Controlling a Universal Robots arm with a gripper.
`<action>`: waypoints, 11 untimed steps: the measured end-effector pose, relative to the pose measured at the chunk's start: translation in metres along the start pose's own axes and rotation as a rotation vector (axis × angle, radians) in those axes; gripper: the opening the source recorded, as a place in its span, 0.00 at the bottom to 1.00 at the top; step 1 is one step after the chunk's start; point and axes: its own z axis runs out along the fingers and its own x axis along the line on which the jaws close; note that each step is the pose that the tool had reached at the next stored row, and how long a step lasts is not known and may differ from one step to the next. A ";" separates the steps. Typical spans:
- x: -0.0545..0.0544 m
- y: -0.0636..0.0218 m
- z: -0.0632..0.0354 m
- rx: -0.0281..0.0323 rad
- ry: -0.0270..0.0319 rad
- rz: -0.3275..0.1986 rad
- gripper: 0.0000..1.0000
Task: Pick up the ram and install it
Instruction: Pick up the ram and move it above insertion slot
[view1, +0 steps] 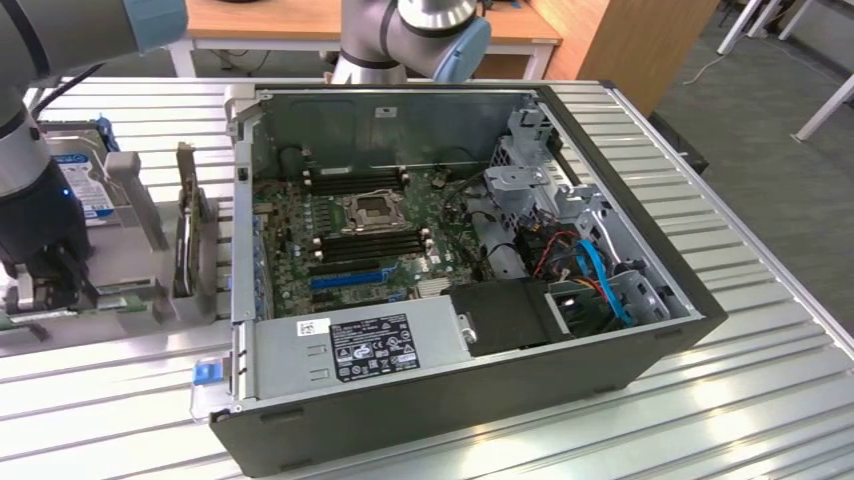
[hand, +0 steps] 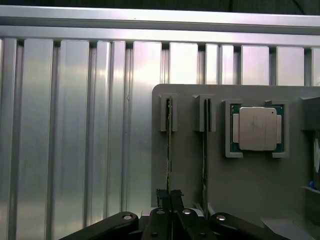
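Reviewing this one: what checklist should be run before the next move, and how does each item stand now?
1. Tool shut on the thin green circuit-board memory stick: ok.
2. That stick stands on edge in its slot of the grey plastic holder: ok.
3. Second thin stick in the neighbouring slot is apart from the tool: ok.
4. Black metal computer case open on top: ok.
5. Long black memory slots on the motherboard look vacant: ok.
6. Slot latches open: cannot tell.
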 end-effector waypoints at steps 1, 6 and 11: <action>0.000 0.0001 -0.0015 0.0000 -0.0001 0.000 0.12; 0.000 0.0004 -0.0100 0.0000 0.0000 0.000 0.12; 0.000 0.0008 -0.0198 0.0000 -0.0001 0.000 0.12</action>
